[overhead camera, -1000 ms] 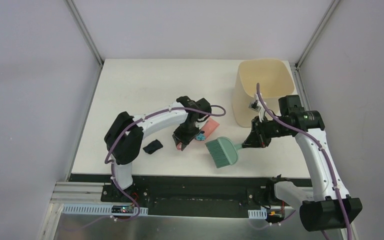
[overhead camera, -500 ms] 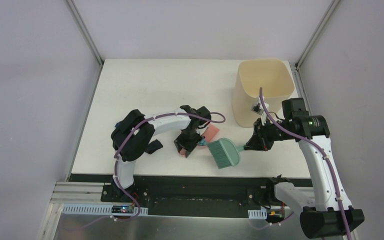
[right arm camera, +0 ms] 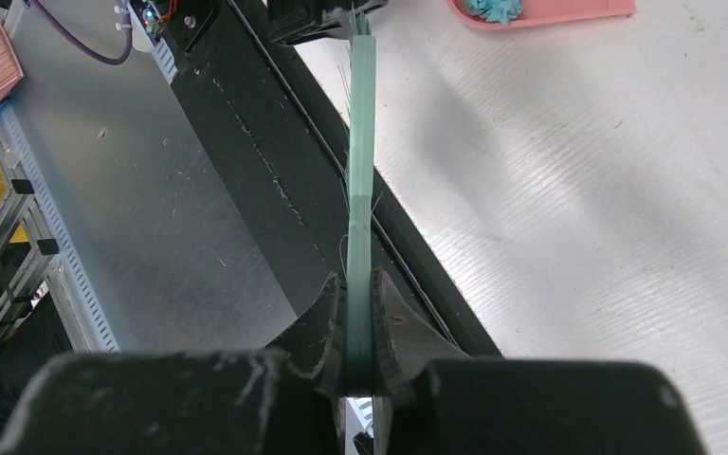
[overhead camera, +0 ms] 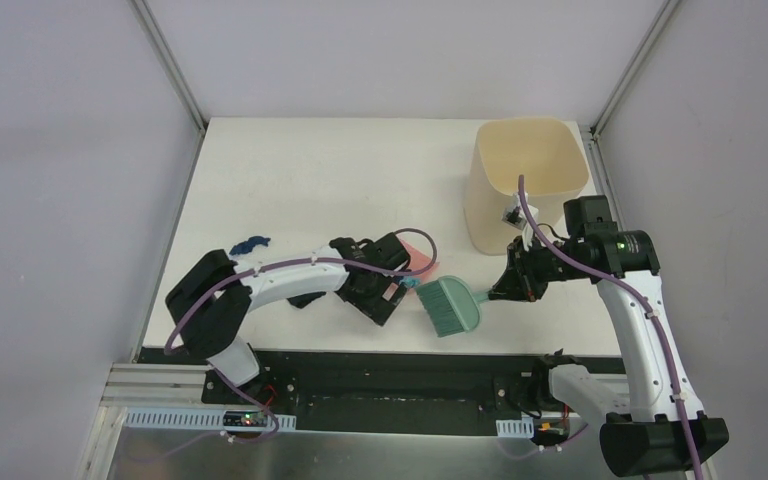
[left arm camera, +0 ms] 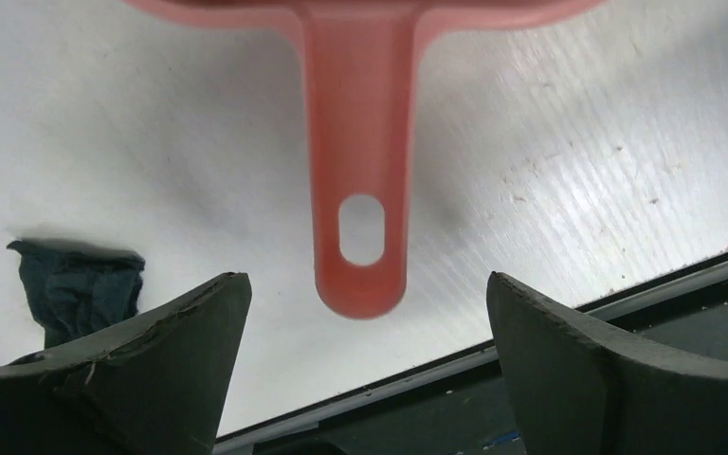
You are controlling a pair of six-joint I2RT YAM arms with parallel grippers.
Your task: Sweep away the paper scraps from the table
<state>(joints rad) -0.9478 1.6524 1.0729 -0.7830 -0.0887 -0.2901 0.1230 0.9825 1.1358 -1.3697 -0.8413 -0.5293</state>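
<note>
- Mid-sweep: right gripper [right arm camera: 358,284] pinched brush [right arm camera: 361,142]; left gripper [left arm camera: 365,280] spread, dustpan [left arm camera: 355,142] handle between its jaws, apparently ungripped.
- Next: grip dustpan, sweep dark scrap [left arm camera: 76,284] in.

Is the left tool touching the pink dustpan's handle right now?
Apart. The left wrist view shows the left tool open, with bare table on both sides of the dustpan handle.
</note>
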